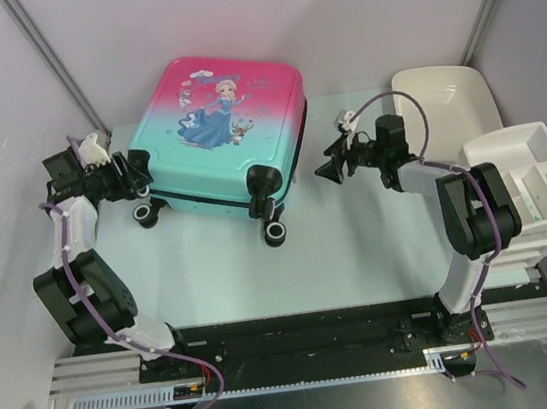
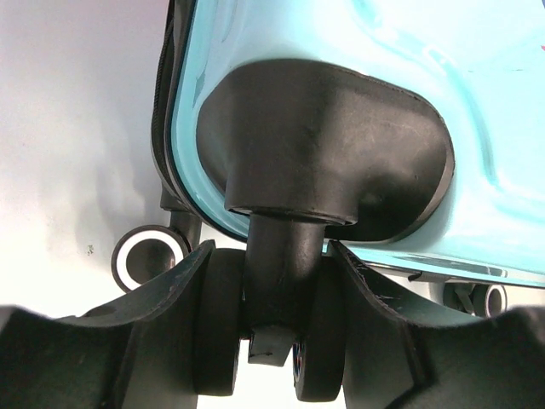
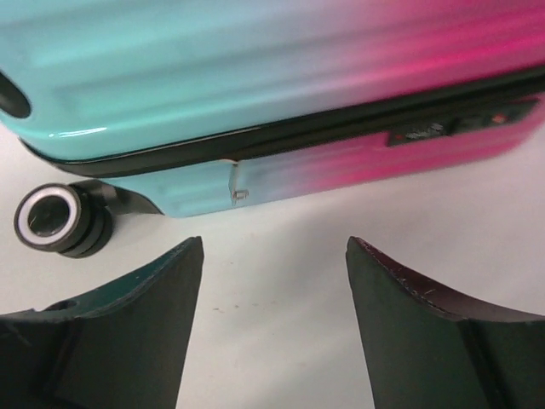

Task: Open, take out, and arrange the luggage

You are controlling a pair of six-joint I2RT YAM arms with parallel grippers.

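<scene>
L claw (image 2: pixel 271 256) astride luggage (image 1: pixel 210 162) wheel (image 2: pixel 220 328), prob. gripping

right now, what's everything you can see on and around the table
pink-to-teal hard-shell suitcase with a princess print: one, lying flat and closed, far centre of the table
black caster wheels with white hubs: at least three visible, on the suitcase's near end
white plastic tub: one, far right
white plastic compartment organiser: one, right edge, nearer than the tub
pale table top: one, under the suitcase
left end effector: one, black, fingers closed around one caster wheel at the suitcase's left corner
right end effector: one, black, open and empty, facing the suitcase's right side
</scene>
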